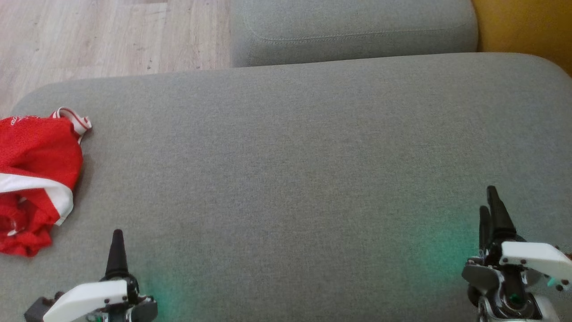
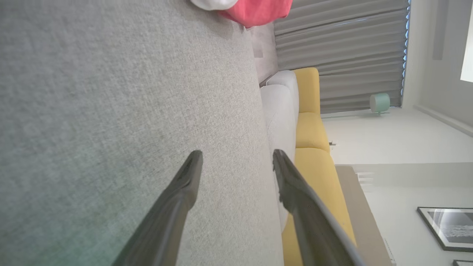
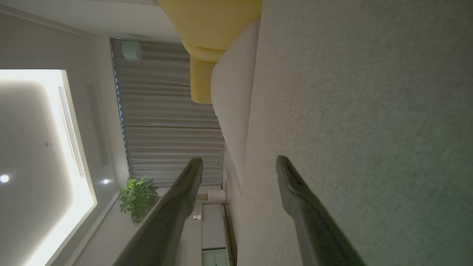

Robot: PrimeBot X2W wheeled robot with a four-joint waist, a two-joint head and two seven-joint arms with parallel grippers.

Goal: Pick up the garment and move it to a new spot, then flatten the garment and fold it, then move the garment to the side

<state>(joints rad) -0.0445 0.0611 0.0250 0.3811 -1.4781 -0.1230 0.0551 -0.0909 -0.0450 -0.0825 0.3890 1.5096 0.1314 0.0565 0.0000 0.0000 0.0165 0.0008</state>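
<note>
The left gripper (image 2: pixel 237 153) and right gripper (image 3: pixel 239 159) hang low over a grey sofa cushion (image 1: pixel 290 156), each pair of dark fingers spread wide and holding nothing. The garment (image 1: pixel 38 152), red mesh with white trim, lies crumpled at the cushion's left edge, near the left gripper and well apart from the right. The open jaws appear readied for the first pick-up, and the bare fabric between the arms looks the likely new spot.
</note>
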